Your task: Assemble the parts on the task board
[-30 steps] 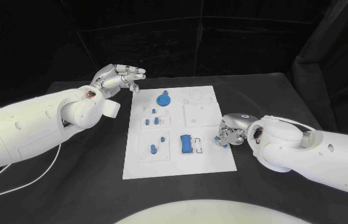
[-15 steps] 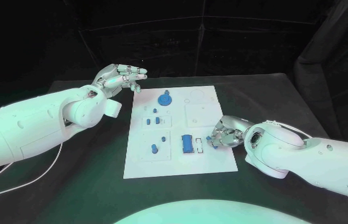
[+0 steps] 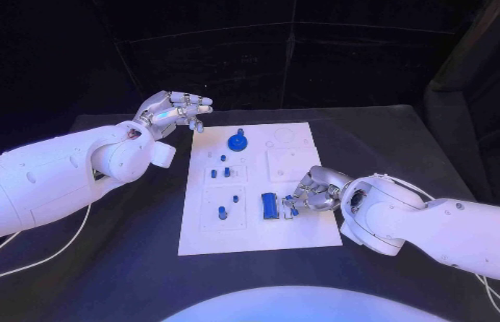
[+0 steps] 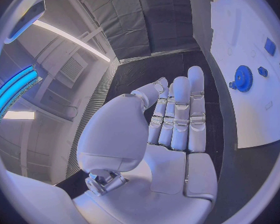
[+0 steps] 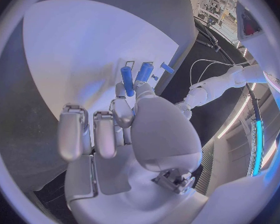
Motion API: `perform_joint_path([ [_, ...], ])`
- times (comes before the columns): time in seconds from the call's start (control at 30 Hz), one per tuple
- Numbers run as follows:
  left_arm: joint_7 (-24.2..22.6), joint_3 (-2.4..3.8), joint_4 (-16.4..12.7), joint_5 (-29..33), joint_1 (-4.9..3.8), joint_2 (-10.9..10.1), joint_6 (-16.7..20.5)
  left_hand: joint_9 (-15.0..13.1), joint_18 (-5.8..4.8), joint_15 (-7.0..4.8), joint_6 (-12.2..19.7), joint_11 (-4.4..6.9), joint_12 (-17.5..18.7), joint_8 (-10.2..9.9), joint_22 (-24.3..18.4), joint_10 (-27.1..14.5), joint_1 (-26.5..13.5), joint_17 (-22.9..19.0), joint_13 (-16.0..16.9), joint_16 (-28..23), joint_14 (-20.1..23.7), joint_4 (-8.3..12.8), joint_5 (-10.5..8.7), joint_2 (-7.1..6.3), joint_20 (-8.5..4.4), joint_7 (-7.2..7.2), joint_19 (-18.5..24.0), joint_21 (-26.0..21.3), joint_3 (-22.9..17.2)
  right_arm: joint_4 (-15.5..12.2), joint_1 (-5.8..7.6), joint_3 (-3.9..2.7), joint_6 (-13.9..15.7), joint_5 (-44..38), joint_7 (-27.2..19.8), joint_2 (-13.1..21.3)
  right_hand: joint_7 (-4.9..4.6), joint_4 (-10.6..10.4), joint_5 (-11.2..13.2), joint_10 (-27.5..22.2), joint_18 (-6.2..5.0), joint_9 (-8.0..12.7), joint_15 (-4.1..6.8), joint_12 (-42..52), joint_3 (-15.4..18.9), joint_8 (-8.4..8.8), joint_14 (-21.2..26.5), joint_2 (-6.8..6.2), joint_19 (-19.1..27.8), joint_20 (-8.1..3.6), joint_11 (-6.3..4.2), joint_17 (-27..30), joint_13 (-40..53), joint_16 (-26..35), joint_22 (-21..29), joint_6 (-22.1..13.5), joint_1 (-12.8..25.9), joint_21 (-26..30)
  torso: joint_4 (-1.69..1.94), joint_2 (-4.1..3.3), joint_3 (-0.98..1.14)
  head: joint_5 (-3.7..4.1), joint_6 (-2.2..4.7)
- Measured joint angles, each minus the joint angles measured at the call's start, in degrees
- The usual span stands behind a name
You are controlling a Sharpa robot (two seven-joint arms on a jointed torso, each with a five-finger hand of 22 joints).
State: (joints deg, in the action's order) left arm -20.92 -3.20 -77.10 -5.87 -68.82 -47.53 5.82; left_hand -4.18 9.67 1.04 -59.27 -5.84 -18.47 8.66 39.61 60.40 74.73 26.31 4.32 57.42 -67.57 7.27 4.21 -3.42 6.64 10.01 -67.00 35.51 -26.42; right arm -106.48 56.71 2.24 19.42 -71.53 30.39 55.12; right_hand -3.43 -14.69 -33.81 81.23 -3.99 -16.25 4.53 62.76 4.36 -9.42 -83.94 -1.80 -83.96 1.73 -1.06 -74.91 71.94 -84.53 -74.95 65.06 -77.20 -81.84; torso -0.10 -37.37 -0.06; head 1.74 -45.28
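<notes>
The white task board [image 3: 308, 232] lies mid-table and also appears in the left wrist view as a pale plate [image 4: 252, 119]. My right hand [image 3: 313, 192] hovers low over the board's near right part, beside a blue block [image 3: 269, 206]. It pinches a small blue peg [image 5: 127, 80] between thumb and a finger, close to the block [image 5: 144, 71]. A blue gear [image 3: 238, 143] [image 4: 242, 78] sits at the board's far end. Several small blue pegs [image 3: 219, 172] stand left of centre. My left hand [image 3: 172, 111] is raised off the far left corner, holding nothing, its fingers [image 4: 180, 114] straight.
A white cable [image 3: 42, 253] trails over the black table at the near left. Another small blue part [image 3: 221, 212] stands in the near left square of the board. Dark curtains close off the back.
My right hand has moved left across the board with the small blue piece, ending next to the blue block. The left hand has barely shifted.
</notes>
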Motion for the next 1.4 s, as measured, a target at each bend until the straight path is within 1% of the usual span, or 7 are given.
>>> perform_joint_path([
  [0.37,0.08,-0.01,-0.07,0.00,0.00,-0.05,-0.11,0.00,0.00,0.00,0.00,0.00,0.00,0.00,0.00,0.00,0.00,0.00,0.00,0.00,0.00,0.00,0.00,0.00,0.00,0.00,0.00,0.00,0.00,0.68,0.01,0.00,-2.11,1.46,1.17,-0.85,0.64,-0.84,1.16,0.48,0.00,-0.66,0.41,-1.08,-0.84,-0.36,0.00,0.00,-0.01,-0.40,-0.48,0.00,-0.75,-0.55,0.01,1.36,1.06,-0.42,-0.07,-0.03,0.01,-0.14,-0.26],
  [0.7,0.17,-0.01,-0.14,0.00,0.00,-0.09,-0.22,0.00,0.00,0.00,0.00,0.00,0.00,0.00,0.01,0.00,0.00,0.00,0.01,0.00,0.00,0.00,0.00,0.00,0.00,0.00,0.00,0.00,0.00,1.35,0.02,-0.02,-2.96,1.30,2.40,-1.54,0.64,-0.99,1.16,0.68,0.00,-0.62,0.40,-1.08,-0.98,-0.36,0.00,0.00,-0.01,-0.40,-0.68,0.00,-0.81,-0.55,0.02,1.37,1.06,-0.42,-0.07,-0.01,0.01,-0.05,-0.35],
  [0.97,0.23,-0.01,-0.19,0.00,0.00,-0.20,-0.29,0.00,0.00,0.00,0.00,0.00,0.00,0.00,0.01,0.00,0.00,0.00,0.01,0.00,0.00,0.00,0.00,0.00,0.00,0.00,0.00,0.00,0.00,1.71,0.03,-0.02,-2.88,0.28,3.18,-2.10,0.78,-1.37,4.55,1.09,0.00,-1.07,0.40,-1.32,-0.93,-0.37,0.00,0.09,-0.01,-0.40,-0.68,0.01,-0.99,-0.55,0.02,1.87,3.40,-0.65,-0.02,0.00,0.01,-0.11,-0.32],
  [1.2,0.28,-0.01,-0.23,0.00,0.00,-0.24,-0.35,0.00,0.00,0.00,0.00,0.00,0.00,0.00,0.01,0.00,0.00,0.00,0.01,0.00,0.00,0.00,0.00,0.00,0.00,0.00,0.00,0.00,0.00,1.84,0.01,0.01,-2.55,-0.66,3.52,-2.46,0.69,-1.37,4.55,1.49,0.00,-1.13,0.40,-1.33,-0.93,-0.37,0.00,0.46,-0.01,-0.40,-0.68,0.01,-1.04,-0.55,0.02,2.15,3.78,-0.65,-0.03,0.00,0.02,-0.17,-0.29],
  [1.23,0.29,-0.01,-0.23,0.00,0.00,-0.24,-0.36,0.00,0.00,0.00,0.00,0.00,0.00,0.00,0.01,0.00,0.00,0.00,0.01,0.00,0.00,0.00,0.00,0.00,0.00,0.00,0.00,0.00,0.00,1.84,0.00,0.01,-2.50,-0.75,3.53,-2.51,0.80,-1.37,4.82,1.50,0.12,-1.20,0.40,-1.37,-0.93,-0.37,0.00,0.71,-0.01,-0.40,-0.68,0.01,-1.03,-0.79,0.02,2.25,4.02,-0.65,-0.03,0.00,0.02,-0.17,-0.29],
  [1.27,0.29,-0.01,-0.23,0.00,0.00,-0.25,-0.37,0.00,0.00,0.00,0.00,0.00,0.00,0.00,0.01,0.00,0.00,0.00,0.01,0.00,0.00,0.00,0.00,0.00,0.00,0.00,0.00,0.00,0.00,1.84,0.00,0.01,-2.45,-0.86,3.54,-2.56,0.88,-1.37,4.83,1.50,0.93,-1.27,0.45,-1.37,-0.93,-0.37,-0.06,0.80,-0.01,-0.40,-0.68,0.01,-0.99,-0.79,0.02,2.33,4.11,-0.65,-0.03,0.00,0.02,-0.17,-0.30],
  [1.4,0.33,-0.01,-0.24,0.00,0.00,-0.25,-0.42,0.00,0.00,0.00,0.00,0.00,-0.19,0.00,0.01,0.00,0.00,-0.05,-0.01,0.00,0.00,0.00,0.00,0.00,0.00,0.00,0.00,-0.22,0.00,1.84,0.00,0.01,-2.34,-1.14,3.55,-2.62,0.89,-1.53,4.87,1.70,0.93,-1.41,0.61,-1.37,-1.08,-0.57,-0.22,0.92,-0.22,-0.61,-0.88,-0.02,-0.84,-0.79,0.02,2.34,4.23,-0.91,-0.03,0.00,0.03,-0.17,-0.37],
])
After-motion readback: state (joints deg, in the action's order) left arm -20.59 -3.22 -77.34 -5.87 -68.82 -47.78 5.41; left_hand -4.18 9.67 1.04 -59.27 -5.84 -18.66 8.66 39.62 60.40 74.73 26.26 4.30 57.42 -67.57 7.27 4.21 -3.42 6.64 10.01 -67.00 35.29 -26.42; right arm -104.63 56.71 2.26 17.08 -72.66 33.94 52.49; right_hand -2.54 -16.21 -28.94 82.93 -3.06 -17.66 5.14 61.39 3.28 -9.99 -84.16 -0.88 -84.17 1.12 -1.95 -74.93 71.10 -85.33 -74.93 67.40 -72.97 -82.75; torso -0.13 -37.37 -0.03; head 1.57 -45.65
